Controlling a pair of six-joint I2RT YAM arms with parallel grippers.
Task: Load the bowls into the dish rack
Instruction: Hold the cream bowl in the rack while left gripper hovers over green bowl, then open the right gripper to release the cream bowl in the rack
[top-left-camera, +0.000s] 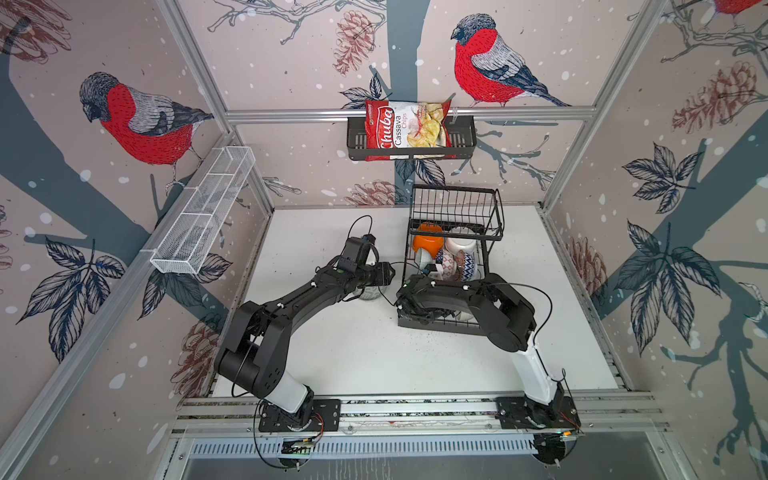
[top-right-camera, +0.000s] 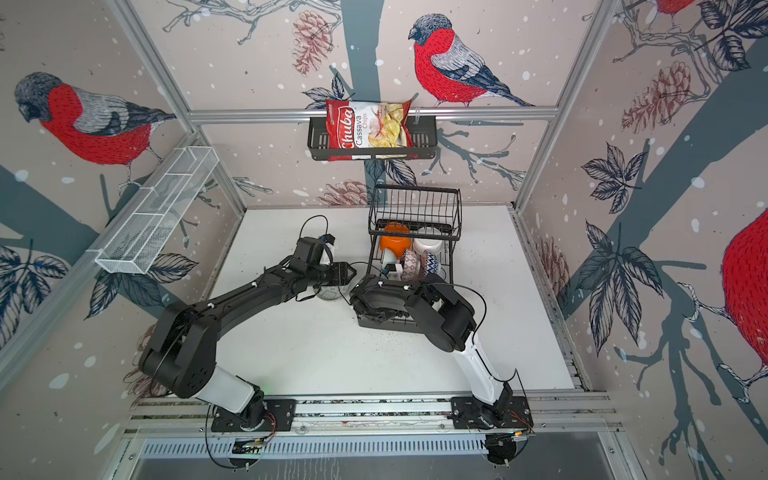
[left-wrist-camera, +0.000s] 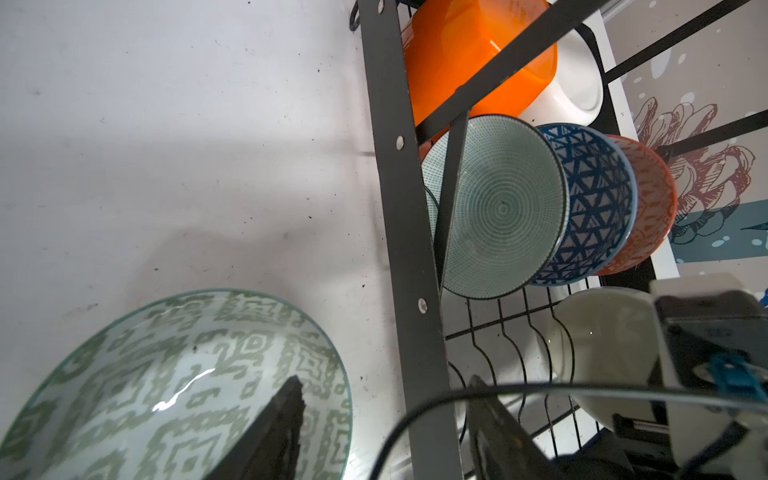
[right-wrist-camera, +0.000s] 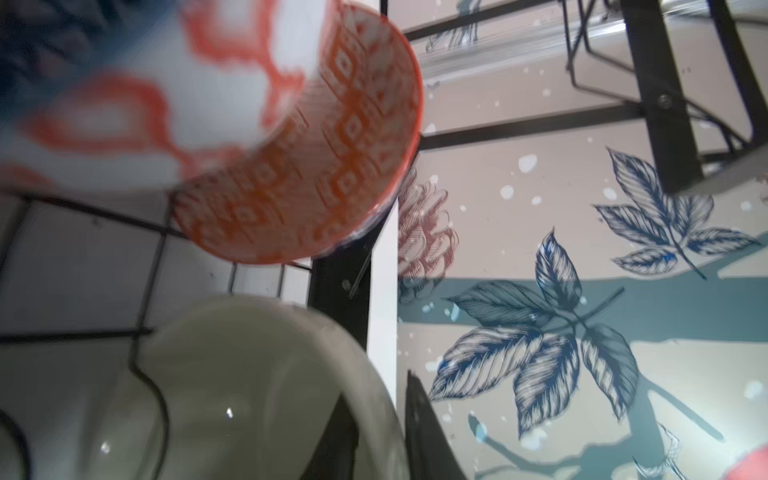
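Cream bowl (right-wrist-camera: 249, 374), lower left of the right wrist view, lies among dish rack (left-wrist-camera: 399, 208) wires; right fingers (right-wrist-camera: 419, 419) at its rim, open or shut unclear. Above the green-patterned bowl (left-wrist-camera: 166, 374) on the desk (left-wrist-camera: 166, 124), left fingers (left-wrist-camera: 278, 428) spread, empty. Risk: released off-slot, the cream bowl may topple.

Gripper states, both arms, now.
Left gripper: open, above the green-patterned bowl, not clamped.
Right gripper: at the cream bowl's rim; open or shut cannot be told.
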